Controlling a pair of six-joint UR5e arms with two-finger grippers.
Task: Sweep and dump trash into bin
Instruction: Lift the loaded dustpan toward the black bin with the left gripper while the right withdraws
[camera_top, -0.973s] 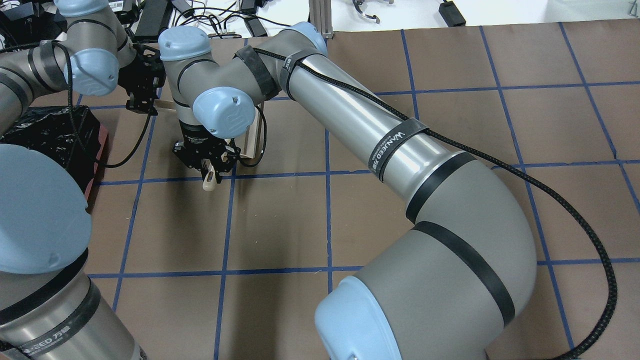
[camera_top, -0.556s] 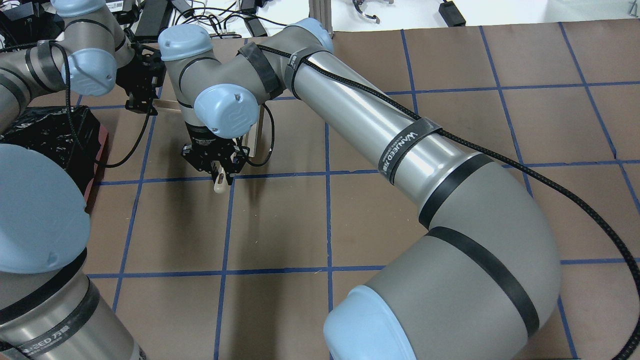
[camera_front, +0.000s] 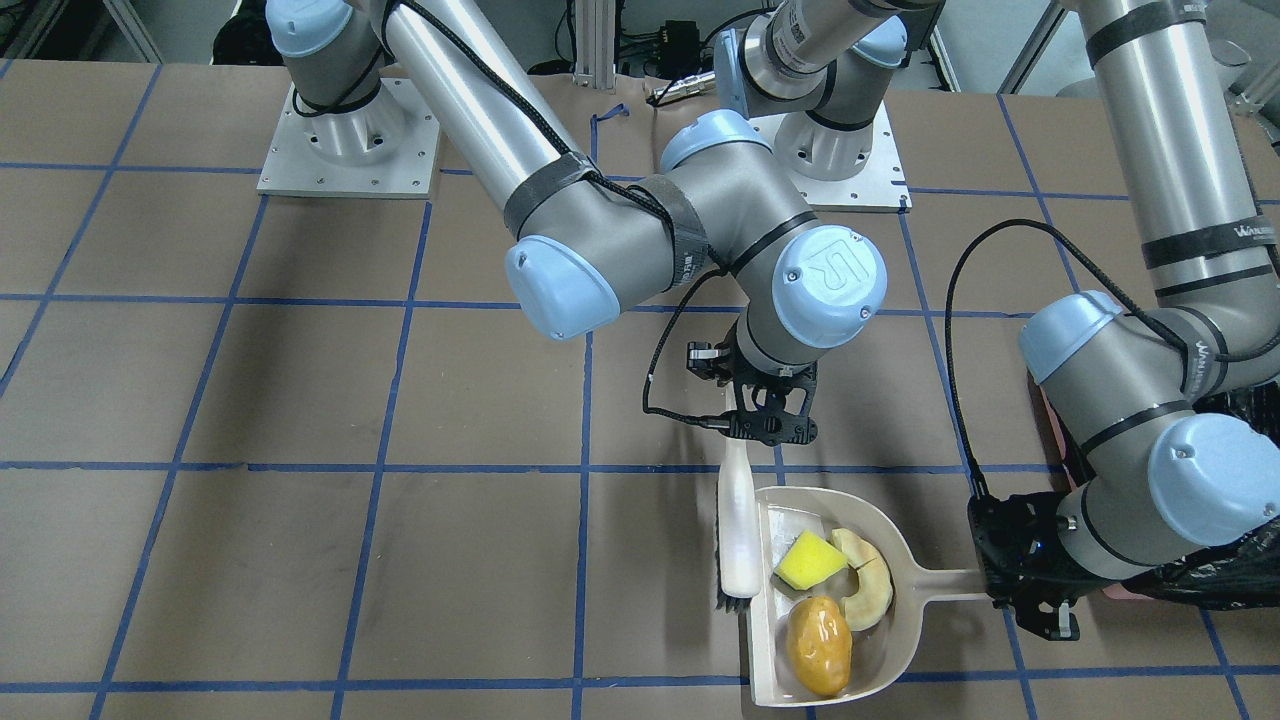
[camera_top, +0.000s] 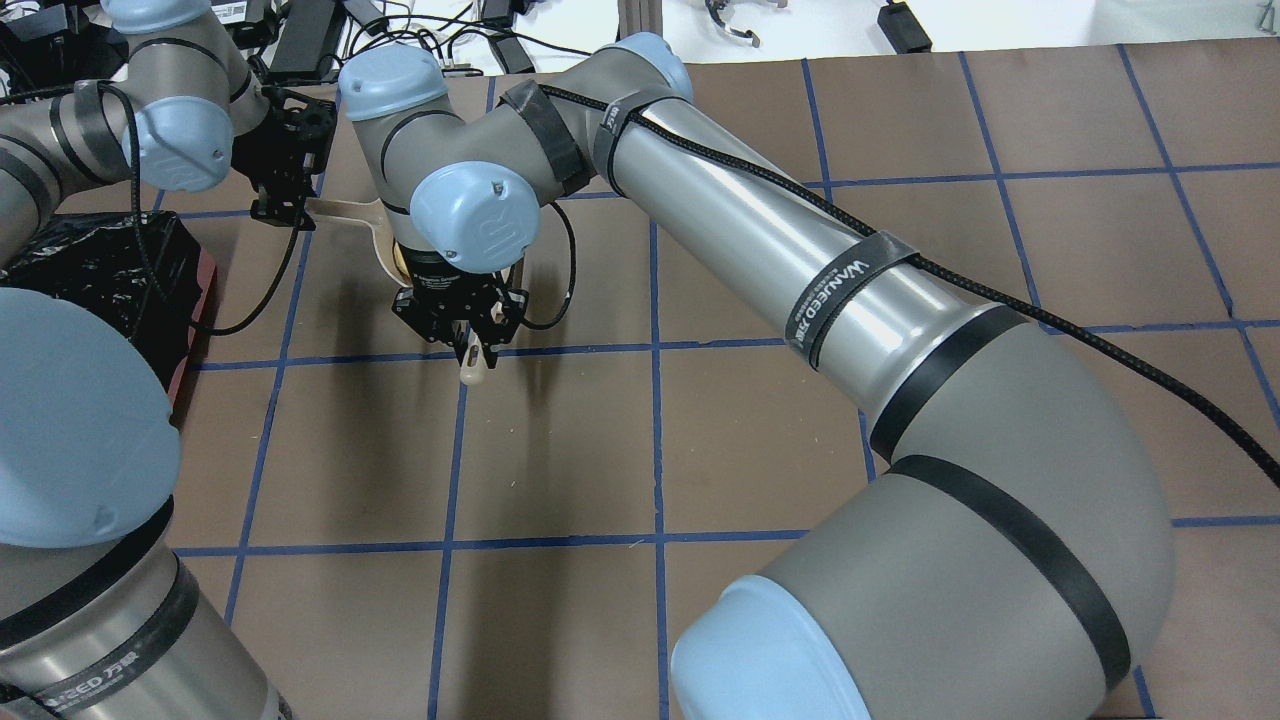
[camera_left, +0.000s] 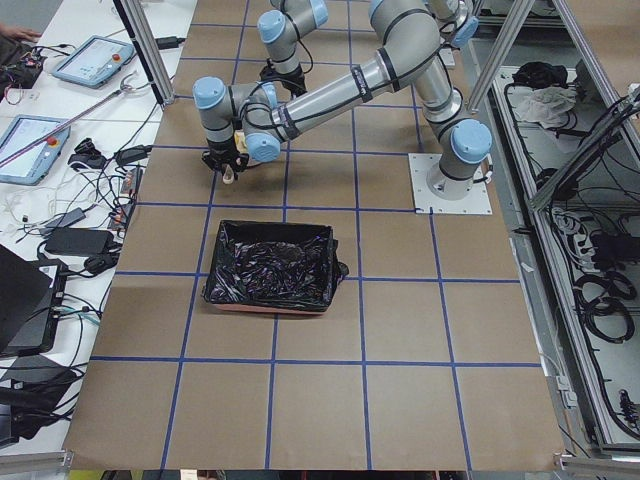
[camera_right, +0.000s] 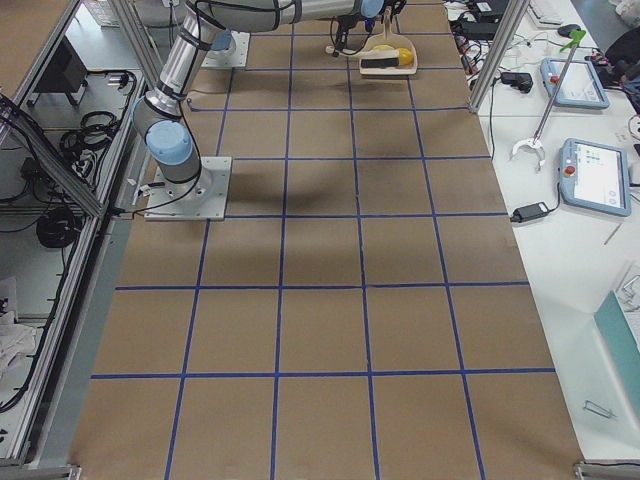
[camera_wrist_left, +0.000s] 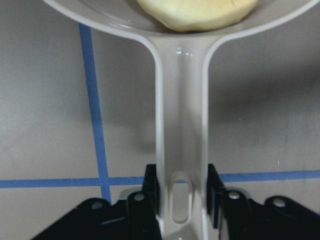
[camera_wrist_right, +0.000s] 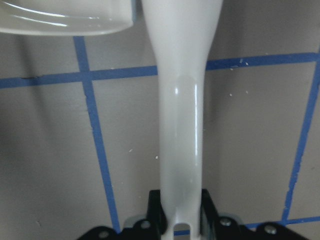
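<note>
The cream dustpan (camera_front: 880, 655) is held above the table with all three trash items in it: the yellow sponge (camera_front: 808, 561), the curved bread piece (camera_front: 868, 592) and the golden-brown potato lump (camera_front: 819, 645). My left gripper (camera_front: 992, 580) is shut on the dustpan handle (camera_wrist_left: 181, 140). The bread (camera_wrist_left: 197, 12) shows at the pan's back in the left wrist view. My right gripper (camera_front: 767, 428) is shut on the white brush's handle (camera_wrist_right: 180, 125). The brush (camera_front: 738, 530) lies along the pan's open side. The bin (camera_left: 270, 265), lined with a black bag (camera_top: 100, 265), stands beside the left arm.
Brown paper with blue tape grid lines covers the table (camera_top: 900, 250). The right arm's long forearm (camera_top: 780, 250) reaches across the table toward the left side. Cables and devices lie beyond the far edge (camera_top: 450, 30).
My right gripper has moved with the brush to the right in the overhead view. The dustpan's handle and rim now show beside it. The left gripper has stayed put.
</note>
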